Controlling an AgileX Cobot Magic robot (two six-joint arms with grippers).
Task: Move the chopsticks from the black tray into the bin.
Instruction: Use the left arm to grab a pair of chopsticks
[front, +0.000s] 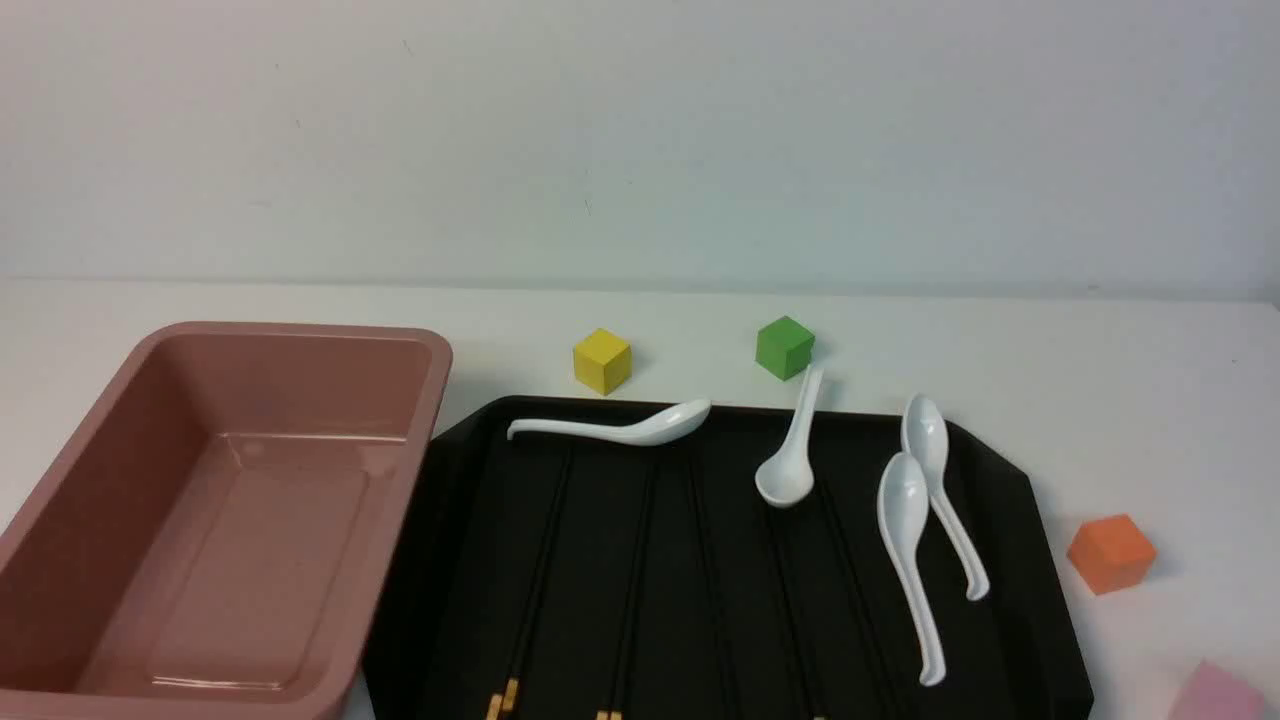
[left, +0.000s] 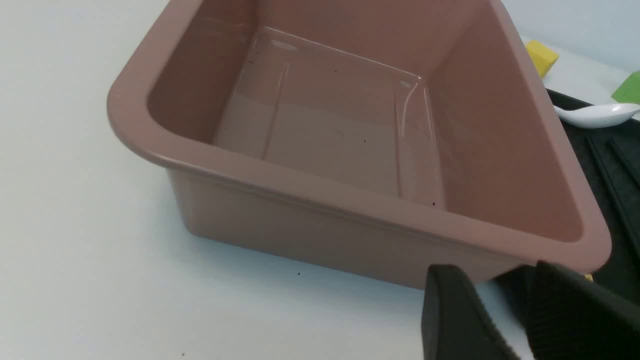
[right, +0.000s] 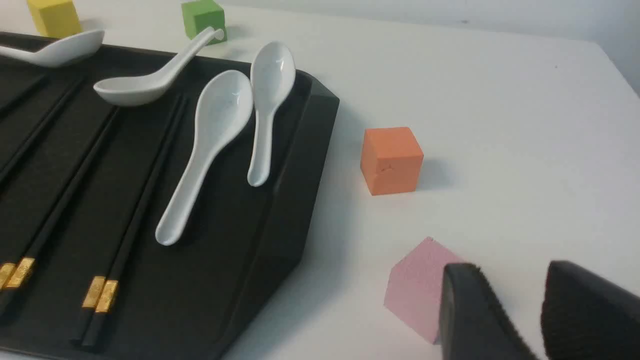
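Several black chopsticks (front: 540, 570) with gold butt ends lie lengthwise on the black tray (front: 1040, 560), also in the right wrist view (right: 135, 215). The empty pink bin (front: 300, 335) stands left of the tray, touching or nearly touching it. Neither gripper shows in the front view. My left gripper (left: 495, 285) is open and empty, just outside the bin's near corner (left: 350, 205). My right gripper (right: 512, 280) is open and empty over the table, right of the tray rim (right: 295, 190), beside a pink cube (right: 415, 290).
Several white spoons (front: 905, 560) lie on the tray's far and right parts; one (front: 790, 450) leans over the far rim. A yellow cube (front: 602, 360) and a green cube (front: 784, 347) sit behind the tray. An orange cube (front: 1110, 552) and the pink cube (front: 1215, 695) sit right of it.
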